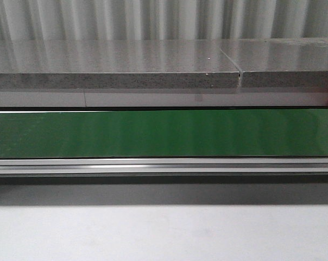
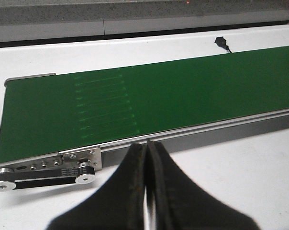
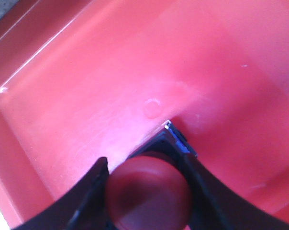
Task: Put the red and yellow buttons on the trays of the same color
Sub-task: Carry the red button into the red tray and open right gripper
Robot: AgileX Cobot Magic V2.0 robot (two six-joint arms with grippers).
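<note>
Right gripper [image 3: 147, 191] pinches the red button [image 3: 148, 194] over the red tray [image 3: 87, 96]; lower, then release squarely (left gripper [image 2: 147, 191] is pressed together).

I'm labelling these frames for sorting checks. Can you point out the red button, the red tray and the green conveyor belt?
red button [image 3: 148, 194], right wrist view, its rounded cap.
red tray [image 3: 87, 96], right wrist view, bare floor.
green conveyor belt [image 1: 153, 133], front view, middle of its surface.

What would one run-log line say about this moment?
right pincer: shut on red button, over red tray | left pincer: shut, empty, beside green belt | belt: bare
</note>
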